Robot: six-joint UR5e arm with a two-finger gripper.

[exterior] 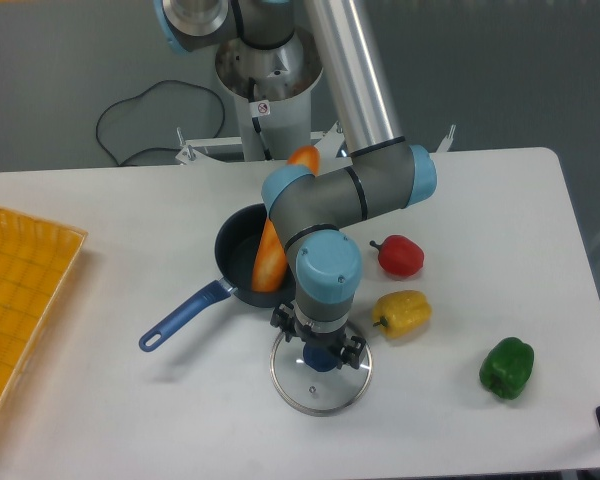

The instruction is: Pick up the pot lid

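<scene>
Pot lid (318,398): see-through, pale rim, dark blue knob (322,356). Pan (234,242), centre frame: black; handle (185,314) deep blue. Long item (270,262) in it: orange. Peppers to the right: one red (401,257); one yellow (402,311), green at its stem end; one dark green (507,368), lower right. Worktop (200,420): plain whitish grey. Crate (30,270), left edge: yellow-orange. Arm (325,262): grey-blue, lighter blue cap (423,172).

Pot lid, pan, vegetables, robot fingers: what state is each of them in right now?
Pot lid: lying flat, knob up, off the pan.
Pan: upright, uncovered.
Orange item: in the pan, partly hidden.
Fingers: open, on either side of the knob; contact unclear.
Red pepper: whole, lying down.
Yellow pepper: lying beside the lid.
Green pepper: whole.
</scene>
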